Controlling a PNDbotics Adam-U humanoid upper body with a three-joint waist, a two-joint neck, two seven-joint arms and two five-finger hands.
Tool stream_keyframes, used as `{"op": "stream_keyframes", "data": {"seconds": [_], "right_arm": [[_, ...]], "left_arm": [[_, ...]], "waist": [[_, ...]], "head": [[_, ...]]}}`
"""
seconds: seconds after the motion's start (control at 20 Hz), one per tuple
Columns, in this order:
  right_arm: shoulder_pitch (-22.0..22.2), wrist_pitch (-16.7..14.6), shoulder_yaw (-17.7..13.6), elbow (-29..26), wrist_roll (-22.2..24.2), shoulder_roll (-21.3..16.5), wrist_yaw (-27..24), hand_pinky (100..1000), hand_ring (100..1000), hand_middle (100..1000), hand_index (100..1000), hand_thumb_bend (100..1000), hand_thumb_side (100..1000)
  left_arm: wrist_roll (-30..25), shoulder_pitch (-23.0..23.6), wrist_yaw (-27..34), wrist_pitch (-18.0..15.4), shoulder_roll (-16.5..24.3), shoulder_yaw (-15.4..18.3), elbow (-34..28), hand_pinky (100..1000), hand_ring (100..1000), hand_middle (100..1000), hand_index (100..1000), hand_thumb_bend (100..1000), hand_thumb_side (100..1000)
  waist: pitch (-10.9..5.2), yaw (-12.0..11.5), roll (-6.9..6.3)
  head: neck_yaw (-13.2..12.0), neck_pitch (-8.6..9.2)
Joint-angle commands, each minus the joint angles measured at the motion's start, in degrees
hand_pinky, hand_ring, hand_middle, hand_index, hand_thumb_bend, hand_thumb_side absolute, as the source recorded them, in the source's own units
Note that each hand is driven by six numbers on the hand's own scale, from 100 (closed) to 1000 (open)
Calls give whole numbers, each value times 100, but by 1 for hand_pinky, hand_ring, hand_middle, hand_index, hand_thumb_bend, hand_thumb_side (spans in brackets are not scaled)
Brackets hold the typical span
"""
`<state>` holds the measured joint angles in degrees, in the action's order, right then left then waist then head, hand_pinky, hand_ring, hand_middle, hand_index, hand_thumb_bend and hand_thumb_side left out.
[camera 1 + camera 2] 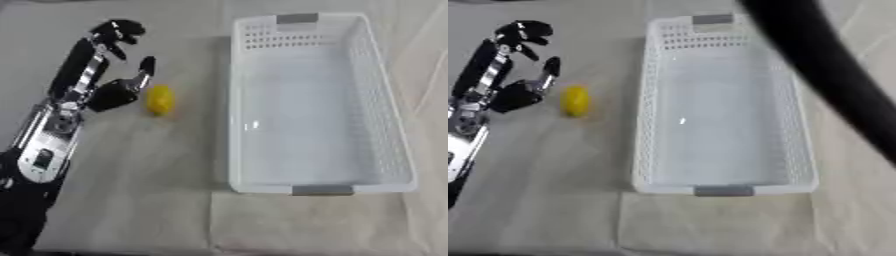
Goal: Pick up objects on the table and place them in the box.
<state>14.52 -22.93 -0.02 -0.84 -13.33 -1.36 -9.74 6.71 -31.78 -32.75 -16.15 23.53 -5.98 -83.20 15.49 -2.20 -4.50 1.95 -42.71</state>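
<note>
The cloth-covered surface [131, 200] is carrying a long white perforated plastic box [311, 102], lying empty at 3 o'clock. At 9 o'clock the black-and-silver left hand [105, 75] is hovering with fingers spread apart, holding nothing. A small yellow oval object [159, 99] is resting on the surface just beside the thumb, between hand and box.

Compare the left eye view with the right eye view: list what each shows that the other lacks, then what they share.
Only the left eye view: more of the left arm, down to the lower left corner.

Only the right eye view: a thick, dark, blurred band crossing the upper right, over the basket's far right corner; I cannot tell what it is.

Both: the left hand, fingers relaxed, beside a small yellow object on the cloth-covered table, and the white basket, with nothing inside.
</note>
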Motion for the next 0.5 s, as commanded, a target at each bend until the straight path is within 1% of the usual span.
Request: {"op": "stream_keyframes", "data": {"seconds": [0.05,0.5], "right_arm": [[21,12,4,84,-30,-17,32,511,619,675,718,100,938],[-12,18,1,84,-48,-37,62,511,620,675,719,100,939]], "left_arm": [[-28,-83,-16,-31,15,-36,26,535,728,793,829,100,740],[-207,-85,-12,-156,46,-313,369,536,727,792,828,100,769]], "waist": [[-41,7,-11],[-17,39,-56]], "head": [[-55,-34],[-51,-80]]}}
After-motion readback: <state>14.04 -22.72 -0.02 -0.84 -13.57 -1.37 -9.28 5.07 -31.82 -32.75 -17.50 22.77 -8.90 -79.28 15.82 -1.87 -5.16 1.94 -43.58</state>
